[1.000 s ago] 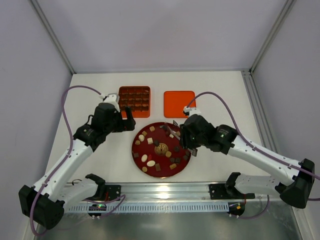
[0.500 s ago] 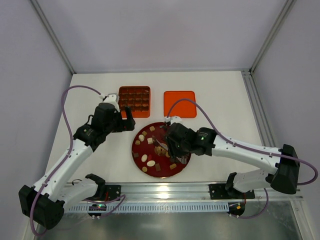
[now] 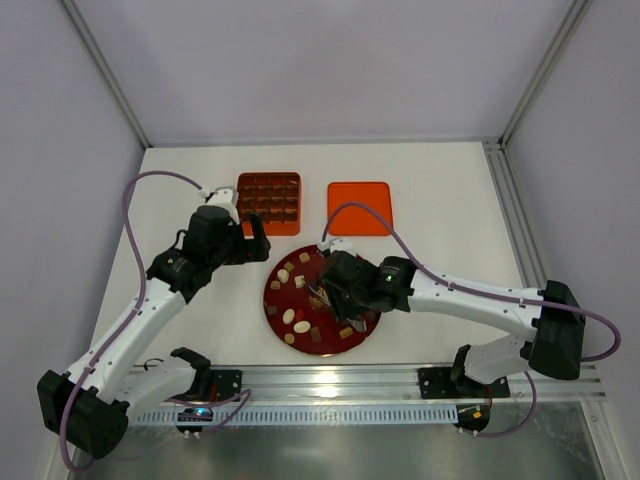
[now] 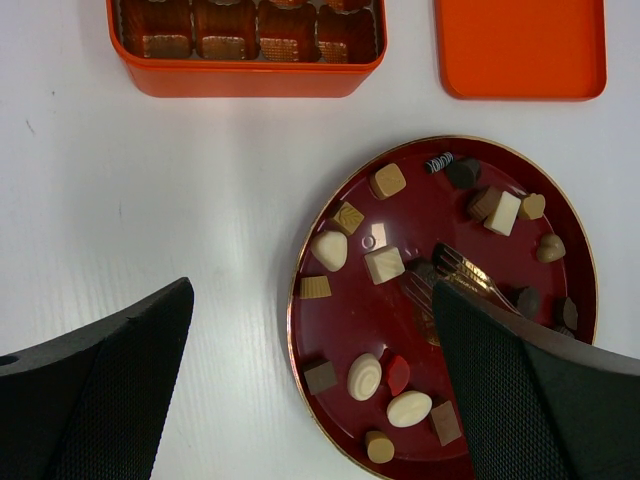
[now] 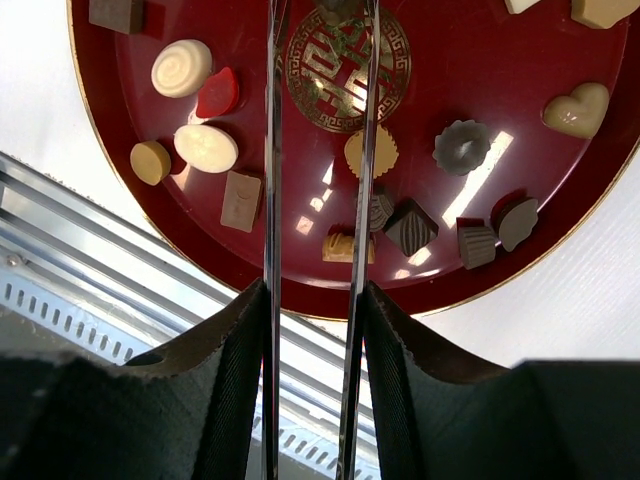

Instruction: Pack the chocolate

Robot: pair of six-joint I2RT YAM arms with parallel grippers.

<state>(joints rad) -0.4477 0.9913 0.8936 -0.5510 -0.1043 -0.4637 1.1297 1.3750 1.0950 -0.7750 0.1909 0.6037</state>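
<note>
My left jaws hang wide open with nothing between them, above the white table (image 4: 150, 200), left of the plate (image 4: 345, 330) and just near of the orange box (image 3: 269, 203). The chocolate (image 4: 384, 265) lies scattered over that dark red plate. My right jaws stand over the plate's middle, their thin metal blades (image 5: 272, 200) partly apart with a dark piece (image 5: 340, 10) at the tips. I cannot tell whether they grip it. The orange lid (image 3: 359, 208) lies flat to the right of the box, on the far side of the plate.
</note>
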